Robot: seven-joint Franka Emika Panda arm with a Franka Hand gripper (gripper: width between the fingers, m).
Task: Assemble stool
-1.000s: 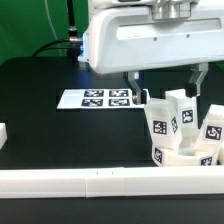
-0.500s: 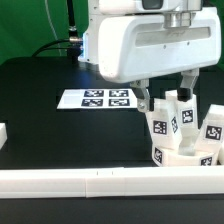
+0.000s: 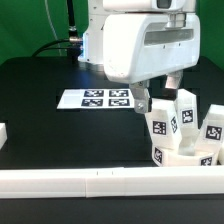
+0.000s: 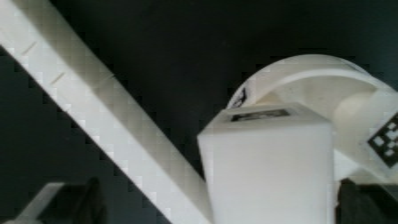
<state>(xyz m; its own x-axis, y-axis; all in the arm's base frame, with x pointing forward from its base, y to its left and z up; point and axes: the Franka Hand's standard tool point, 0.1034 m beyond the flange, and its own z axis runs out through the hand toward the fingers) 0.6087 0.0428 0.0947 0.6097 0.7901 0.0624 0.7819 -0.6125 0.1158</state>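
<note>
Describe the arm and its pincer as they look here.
The arm's end is a bulky, glossy white housing with rounded corners and a grey recessed panel on its face. Below it hangs the pincer: two slim fingers, pale grey with dark pads. Black cables trail behind the housing. No markings are legible on it.

Black table: matte top, fills most of the exterior view.

Marker board: thin white sheet, flat on the table, printed with black square tags; its end toward the exterior view's right is hidden.

Front rail: long white bar across the table's near edge, two seams visible; also crosses the wrist view as a slanted white strip.

Side block: white piece at the exterior view's left edge, cut off.

Green backdrop: behind the table.

Black cable: before the backdrop.
</note>
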